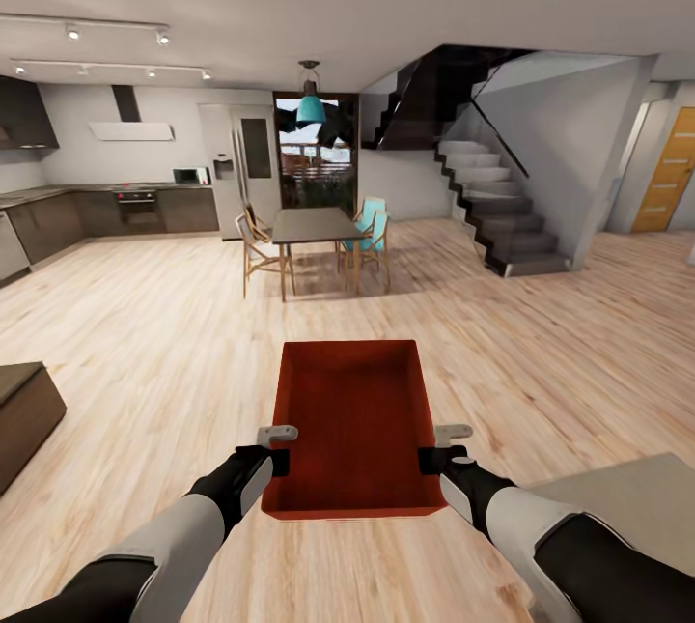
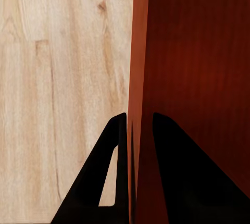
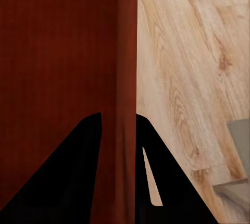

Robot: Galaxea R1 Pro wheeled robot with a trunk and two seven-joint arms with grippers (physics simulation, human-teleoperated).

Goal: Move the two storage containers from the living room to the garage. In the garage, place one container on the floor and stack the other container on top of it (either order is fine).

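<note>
Light wood floor (image 1: 145, 333) runs to a dining table (image 1: 314, 227), a kitchen and stairs (image 1: 502, 208). One orange-red storage container (image 1: 352, 425) (open on top) is held up in front. Left claw (image 1: 277, 449) pinches its left wall; right claw (image 1: 439, 449) pinches its right wall, one finger on each side.

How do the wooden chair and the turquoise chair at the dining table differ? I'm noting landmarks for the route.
The wooden chair stands at the dining table's left side; the turquoise chair stands at its right. The wooden chair has a bare, open light-wood frame; the turquoise chair has a solid coloured seat shell. Both sit close to the table on slim pale legs.
</note>
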